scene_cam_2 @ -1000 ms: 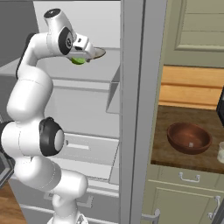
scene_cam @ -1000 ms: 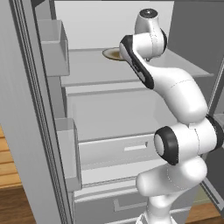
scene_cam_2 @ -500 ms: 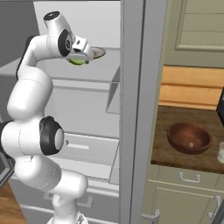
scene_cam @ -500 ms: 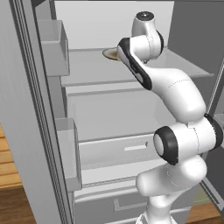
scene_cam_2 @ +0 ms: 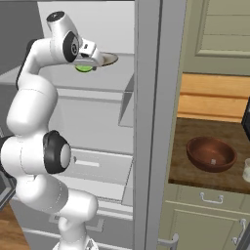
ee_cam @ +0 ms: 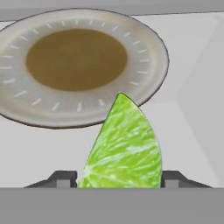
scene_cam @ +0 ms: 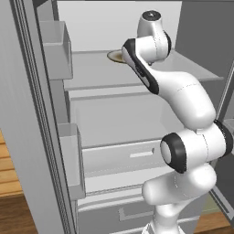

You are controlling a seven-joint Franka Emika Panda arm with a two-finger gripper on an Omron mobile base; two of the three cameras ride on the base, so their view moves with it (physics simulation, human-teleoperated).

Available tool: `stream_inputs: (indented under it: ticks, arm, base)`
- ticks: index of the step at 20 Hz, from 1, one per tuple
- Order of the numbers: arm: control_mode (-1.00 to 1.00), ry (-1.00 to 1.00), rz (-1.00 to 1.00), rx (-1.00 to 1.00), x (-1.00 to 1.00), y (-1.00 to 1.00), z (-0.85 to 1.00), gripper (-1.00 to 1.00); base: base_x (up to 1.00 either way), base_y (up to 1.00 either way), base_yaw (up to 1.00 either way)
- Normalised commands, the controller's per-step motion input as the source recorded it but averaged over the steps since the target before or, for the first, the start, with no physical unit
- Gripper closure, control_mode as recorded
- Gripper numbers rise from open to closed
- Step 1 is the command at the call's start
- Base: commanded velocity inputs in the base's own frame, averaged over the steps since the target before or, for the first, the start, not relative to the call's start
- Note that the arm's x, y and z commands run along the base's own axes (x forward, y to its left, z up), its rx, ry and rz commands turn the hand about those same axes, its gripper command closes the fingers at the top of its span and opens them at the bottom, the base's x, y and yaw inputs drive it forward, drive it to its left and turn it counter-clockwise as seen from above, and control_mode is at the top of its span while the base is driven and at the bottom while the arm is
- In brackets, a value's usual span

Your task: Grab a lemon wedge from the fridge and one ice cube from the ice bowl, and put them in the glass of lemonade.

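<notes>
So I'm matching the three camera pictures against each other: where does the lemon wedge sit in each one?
Left base view: not visible here.
Right base view: lemon wedge upper left, under the hand.
Hand view: bottom centre, between the gripper fingertips.
Shared landmark: the pale plate on the fridge shelf.

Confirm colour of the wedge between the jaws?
Bright yellow-green, with pale streaks; the lemon wedge shows best in the hand view.

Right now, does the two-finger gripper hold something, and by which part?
The gripper holds the yellowish-green pointed lemon wedge by its wide lower end, one finger on each side.
</notes>
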Motion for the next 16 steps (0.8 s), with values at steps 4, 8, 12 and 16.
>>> stream_inputs:
  ticks: [4, 8, 12, 16]
  arm:
    - [-1.0, 0.0, 0.0, 0.0, 0.0, 0.0, 0.0, 1.0]
    - [-1.0, 0.0, 0.0, 0.0, -0.31, 0.0, 0.0, 1.0]
    - [-1.0, -0.05, 0.04, 0.0, -1.0, 0.0, 0.0, 1.0]
    - [-1.0, -0.06, 0.07, 0.04, -1.0, 0.0, -0.03, 1.0]
  base:
    - [0.0, 0.0, 0.0]
    - [0.0, 0.0, 0.0]
    - [0.0, 0.0, 0.0]
    - [0.0, 0.0, 0.0]
